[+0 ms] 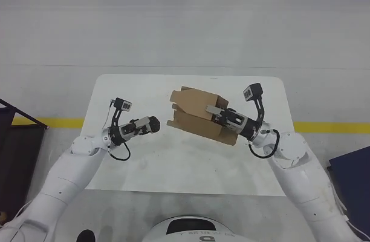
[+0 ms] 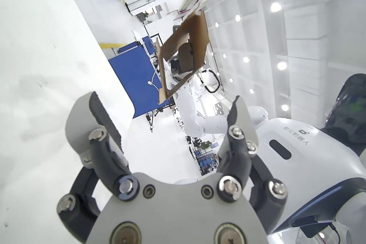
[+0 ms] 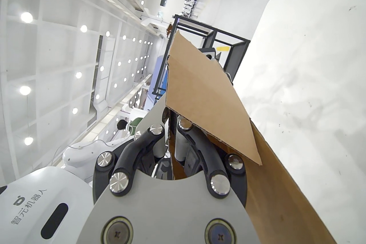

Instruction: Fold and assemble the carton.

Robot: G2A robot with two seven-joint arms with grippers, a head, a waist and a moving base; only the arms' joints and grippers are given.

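Observation:
A brown cardboard carton [image 1: 200, 113], opened into a tube with loose flaps, hangs tilted above the middle of the white table [image 1: 173, 169]. My right gripper [image 1: 216, 115] is shut on a panel at the carton's right end; in the right wrist view its fingers [image 3: 183, 139] clamp the cardboard wall [image 3: 206, 102] between them. My left gripper [image 1: 153, 124] stands open a short way left of the carton, with nothing between its fingers [image 2: 103, 125]. From the left wrist view I look through the hollow carton [image 2: 197, 36] held aloft.
The table's right part [image 3: 300, 70] lies under the carton. A black metal frame [image 1: 16, 115] stands off the table's left edge, and a dark blue object [image 1: 354, 169] sits by the right edge. A yellow floor line [image 1: 330, 127] runs under the table.

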